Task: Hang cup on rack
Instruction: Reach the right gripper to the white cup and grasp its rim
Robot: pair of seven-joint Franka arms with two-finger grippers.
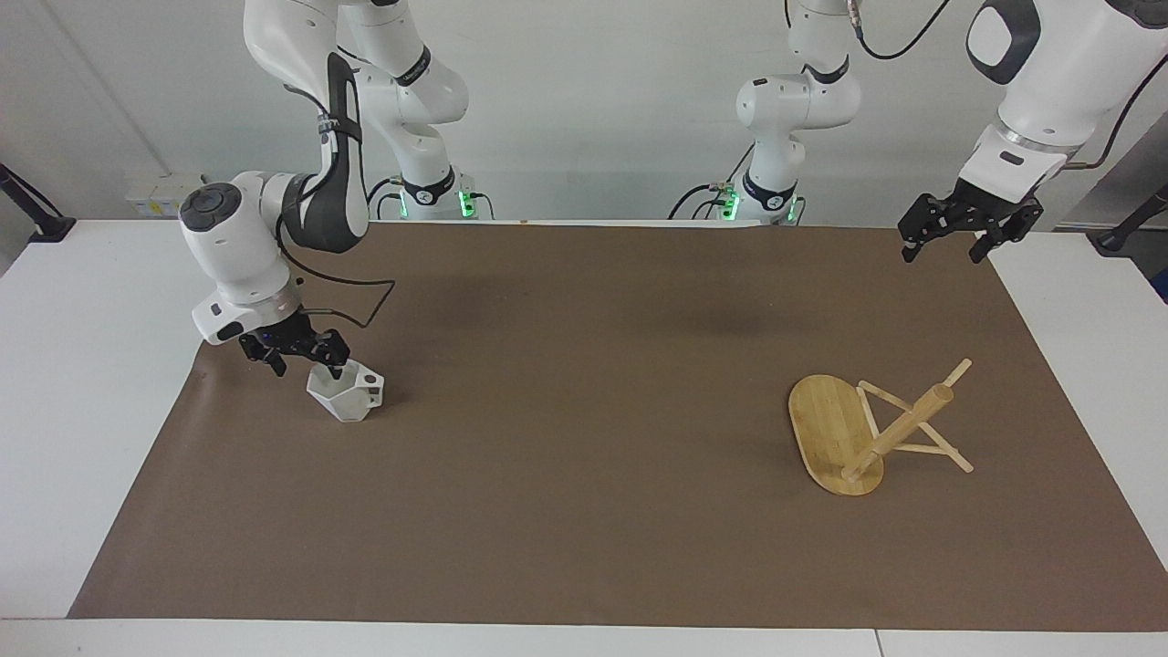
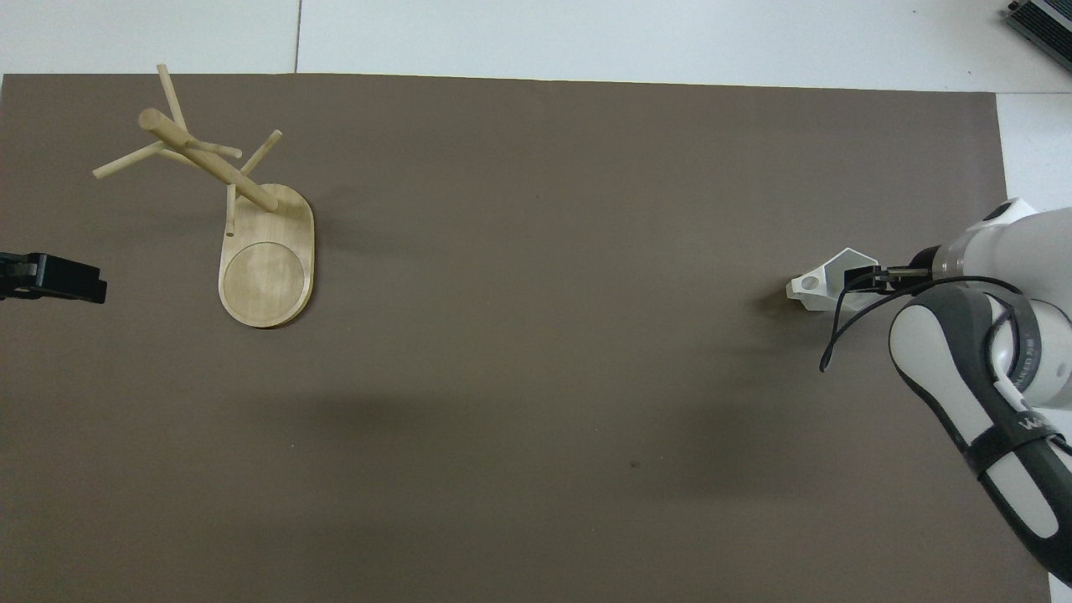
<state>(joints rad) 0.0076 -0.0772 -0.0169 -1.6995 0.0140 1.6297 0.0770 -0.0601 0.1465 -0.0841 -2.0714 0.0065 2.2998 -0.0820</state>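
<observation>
On the brown-covered table (image 1: 584, 511), the right gripper (image 1: 306, 358) stands at the rim of the white faceted cup (image 1: 347, 394), jaws spread, one finger inside it, while the left gripper (image 1: 949, 243) hangs open at about one o'clock, well apart from the bamboo rack (image 1: 853, 433).
</observation>
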